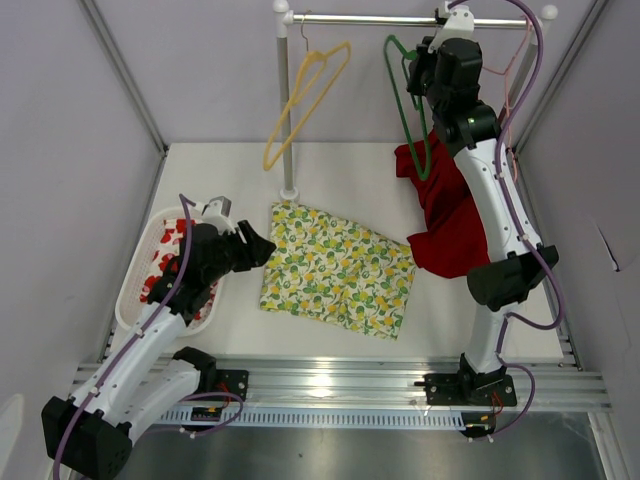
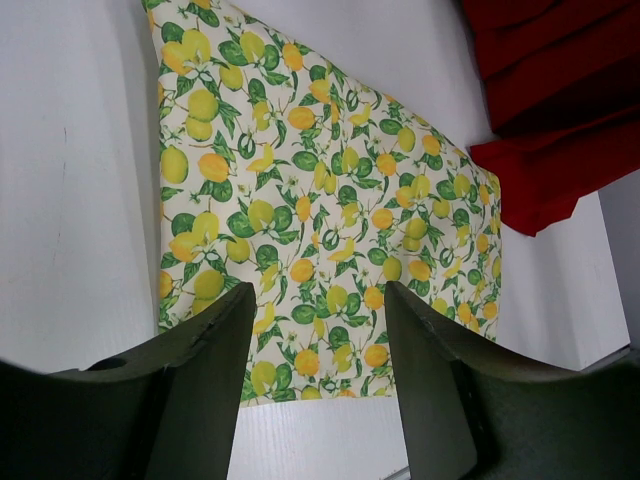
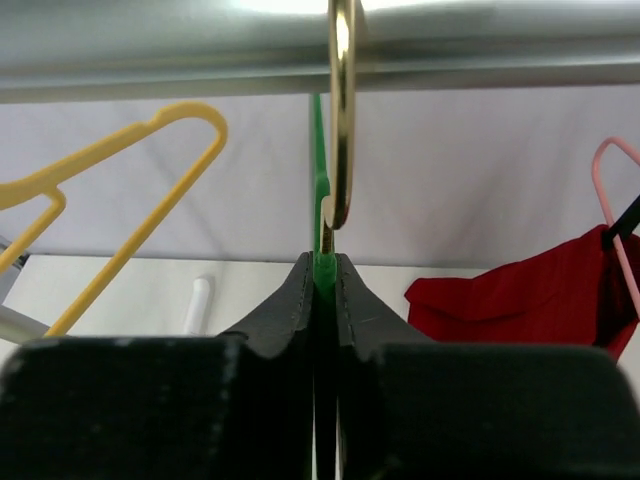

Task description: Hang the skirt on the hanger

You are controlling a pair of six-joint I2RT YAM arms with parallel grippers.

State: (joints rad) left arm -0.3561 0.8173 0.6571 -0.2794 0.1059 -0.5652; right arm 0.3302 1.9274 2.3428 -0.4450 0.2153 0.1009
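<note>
Right wrist view, mid-frame: right gripper [image 3: 323, 265] pinched shut on neck of thin green plastic hanger [image 3: 318, 150], just under silver metal rail [image 3: 150, 50], probably for unhooking. Top view, lower left: left gripper [image 1: 262, 250] spread wide, empty, aimed at flat lemon-print cloth skirt [image 1: 335, 268] at frame centre, likely for pickup.

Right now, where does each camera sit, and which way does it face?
Top external: above and behind the arm bases, looking down at the white table; both arms show, with left gripper and right gripper.
Left wrist: low over the table, facing the lemon-print cloth and crumpled red garment; its open fingers show.
Right wrist: by the silver metal rail, facing the green plastic hanger pinched between its shut fingers.
Shared: top and left wrist both show the cloth and red garment.
</note>
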